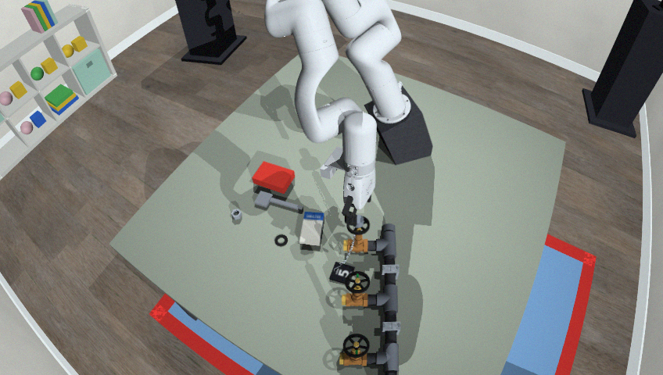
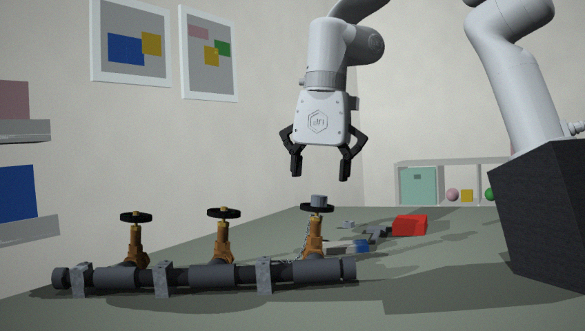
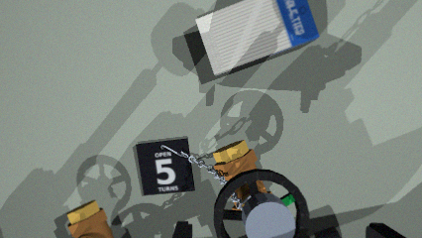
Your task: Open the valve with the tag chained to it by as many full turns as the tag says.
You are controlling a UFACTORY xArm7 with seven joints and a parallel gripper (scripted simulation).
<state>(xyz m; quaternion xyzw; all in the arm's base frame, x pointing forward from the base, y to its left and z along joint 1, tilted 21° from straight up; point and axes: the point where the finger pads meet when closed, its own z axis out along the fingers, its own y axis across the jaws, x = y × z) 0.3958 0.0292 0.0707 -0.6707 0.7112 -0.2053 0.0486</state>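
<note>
Three brass valves with black handwheels stand on a grey pipe (image 1: 388, 253) (image 2: 211, 275). The far valve (image 1: 358, 244) (image 2: 314, 237) (image 3: 237, 161) has a chain to a black tag (image 1: 342, 273) (image 3: 164, 168) that reads "OPEN 5 TURNS". Its handwheel (image 1: 355, 229) (image 2: 316, 207) (image 3: 263, 174) carries a grey cap (image 2: 318, 200) (image 3: 268, 221). My gripper (image 1: 350, 214) (image 2: 320, 174) is open and empty. It hangs straight above that handwheel with a clear gap, fingers pointing down. The middle valve (image 1: 356, 284) (image 2: 223, 213) and the near valve (image 1: 353, 347) (image 2: 135, 217) stand apart from the gripper.
A white booklet with a blue band (image 1: 311, 228) (image 2: 344, 247) (image 3: 258, 35) lies beside the tagged valve. Further off lie a black ring (image 1: 278, 237), a grey nut (image 1: 238, 216), a grey hammer-like tool (image 1: 277, 201) and a red block (image 1: 273, 176) (image 2: 409, 225). The arm's dark base (image 1: 404, 134) (image 2: 541, 213) stands behind.
</note>
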